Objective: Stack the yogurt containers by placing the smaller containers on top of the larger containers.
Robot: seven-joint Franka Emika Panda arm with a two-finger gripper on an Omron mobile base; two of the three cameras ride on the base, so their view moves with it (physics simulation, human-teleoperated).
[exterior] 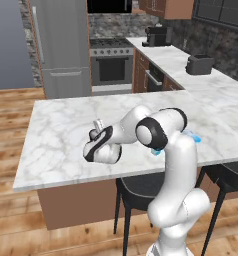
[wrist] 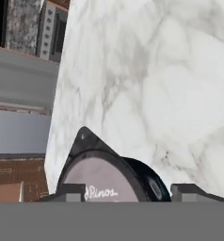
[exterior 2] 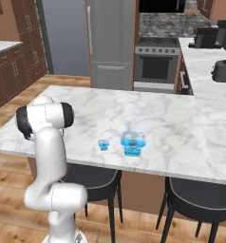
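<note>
The dark round cup (wrist: 107, 176) with its pale pinkish-grey top is held in my gripper, above the marble counter (wrist: 147, 70). My gripper (wrist: 127, 190) is closed on the cup, its fingertips (wrist: 69, 190) on either side of it. In the left base view the gripper (exterior: 97, 127) hovers low over the counter's front left part. Further right along the front edge stands the bigger light-blue tub (exterior 2: 133, 143), upright. The tiny light-blue cup (exterior 2: 103, 144) stands just to its left, apart from it. My arm's elbow hides most of both in the left base view.
Dark bar stools (exterior: 136, 190) stand under the island's front edge. On the side counter are a toaster (exterior: 200, 64) and a coffee machine (exterior: 156, 35). A stove (exterior: 111, 65) and a fridge (exterior: 61, 45) line the back wall.
</note>
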